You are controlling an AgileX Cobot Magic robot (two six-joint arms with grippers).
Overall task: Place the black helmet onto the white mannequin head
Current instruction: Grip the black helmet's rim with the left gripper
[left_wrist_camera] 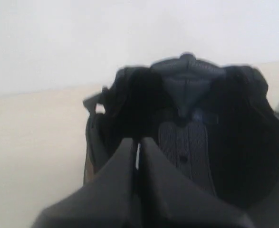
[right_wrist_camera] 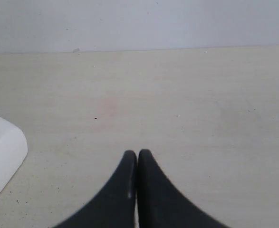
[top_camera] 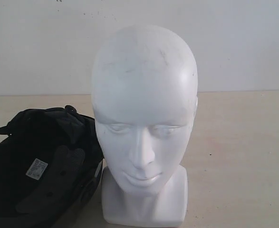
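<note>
Exterior view: matte black open-face helmet (top_camera: 39,166), lying on the pale wooden table (top_camera: 244,156) with its opening turned up and toward the camera, dark padded lining and white label (top_camera: 36,169) exposed; glossy white bald mannequin head (top_camera: 144,118), upright on its blocky neck base, face to the camera, crown bare; helmet just beside the head on the left arm's side, rim against or nearly against the jaw and neck, contact not resolvable; neither gripper in view here. Left wrist view: left gripper (left_wrist_camera: 138,145), dark tapered fingers closed to a sliver of light between them, nothing held; helmet directly ahead of the fingertips and close, hollow facing the gripper, ribbed centre pad of the lining in line with the tips. Right wrist view: right gripper (right_wrist_camera: 137,154), fingertips pressed together, empty, above the table; only a rounded white corner of the neck base shows, off to one side and apart from the tips; helmet absent. Judgement: the left gripper is the nearer tool, with the helmet straight ahead of it; the fingers would have to part before taking the rim, and the shell must be turned opening-down to sit over the crown
</note>
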